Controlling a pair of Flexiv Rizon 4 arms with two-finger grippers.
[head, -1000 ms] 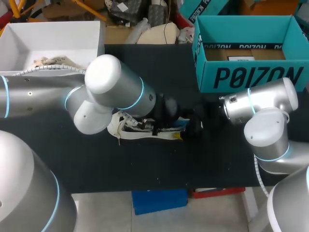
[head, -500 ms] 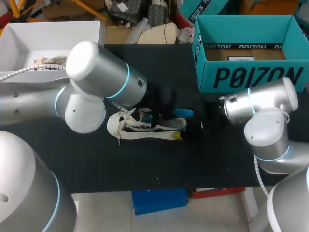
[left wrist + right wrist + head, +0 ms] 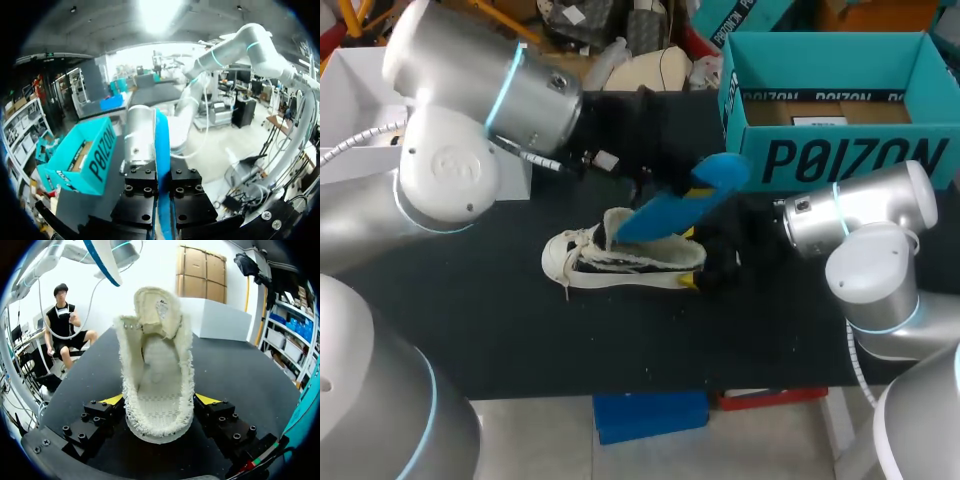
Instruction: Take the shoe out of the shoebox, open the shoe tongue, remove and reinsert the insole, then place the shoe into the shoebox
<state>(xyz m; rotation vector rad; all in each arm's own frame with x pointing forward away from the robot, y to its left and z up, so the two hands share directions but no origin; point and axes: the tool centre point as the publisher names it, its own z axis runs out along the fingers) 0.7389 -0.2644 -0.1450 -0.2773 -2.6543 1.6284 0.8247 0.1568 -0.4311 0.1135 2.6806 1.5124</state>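
A cream fabric shoe (image 3: 620, 262) stands upright on the black table, toe toward the left. My right gripper (image 3: 712, 262) is shut on its heel; in the right wrist view the shoe (image 3: 157, 365) sits between the yellow fingertips (image 3: 112, 399), its mouth wide and its tongue folded forward. My left gripper (image 3: 665, 183) hangs above the shoe, shut on a blue insole (image 3: 680, 205) that slants down with its lower end at the shoe's opening. In the left wrist view the insole (image 3: 162, 145) stands edge-on between the black fingers (image 3: 142, 187). The teal shoebox (image 3: 835, 150) stands open at the back right.
A white box (image 3: 380, 75) with crumpled paper inside stands at the back left, partly behind my left arm. The black table mat (image 3: 520, 340) is bare in front of the shoe. The shoebox (image 3: 82, 155) lies just beyond my right arm's wrist.
My left arm has risen and drawn back from the shoe, pulling the blue insole up and out of it. The right gripper and the shoe have kept still.
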